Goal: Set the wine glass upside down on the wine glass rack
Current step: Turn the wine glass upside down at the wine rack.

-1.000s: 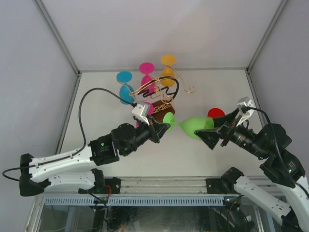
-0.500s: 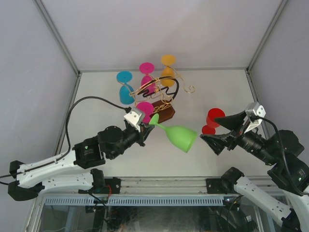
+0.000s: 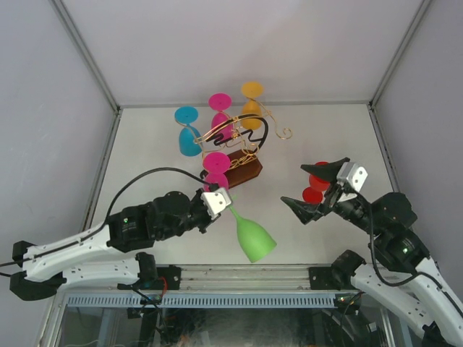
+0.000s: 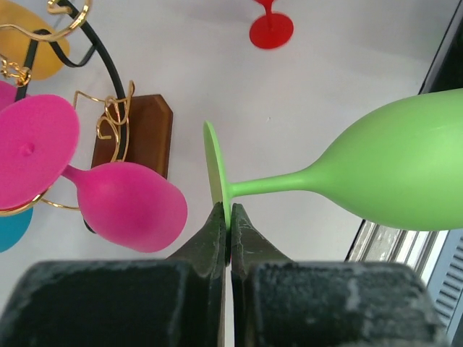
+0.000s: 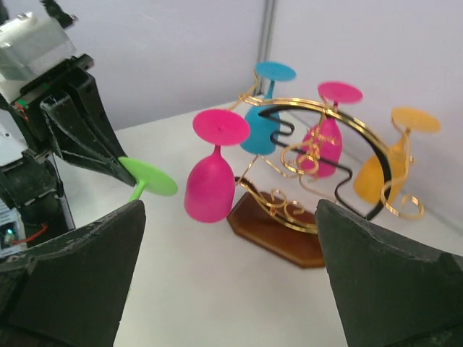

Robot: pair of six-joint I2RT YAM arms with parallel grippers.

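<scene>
My left gripper (image 3: 221, 203) is shut on the round foot of a green wine glass (image 3: 252, 236), held in the air with its bowl toward the table's near edge. In the left wrist view the gripper (image 4: 228, 217) pinches the foot rim of the glass (image 4: 391, 173). The wine glass rack (image 3: 242, 148), gold wire with a black band and brown base, stands at the back centre with several glasses hanging upside down. My right gripper (image 3: 312, 188) is open and empty, right of the rack. The right wrist view shows the rack (image 5: 318, 188) and the green foot (image 5: 148, 177).
A red wine glass (image 3: 316, 181) stands on the table at the right, partly behind my right gripper. Pink (image 3: 216, 165), blue (image 3: 189, 134) and yellow (image 3: 252, 108) glasses hang on the rack. Grey walls enclose the table on three sides.
My right gripper has let go of the green glass and moved slightly to the left. My left gripper has carried the glass toward the near edge, the bowl swinging down.
</scene>
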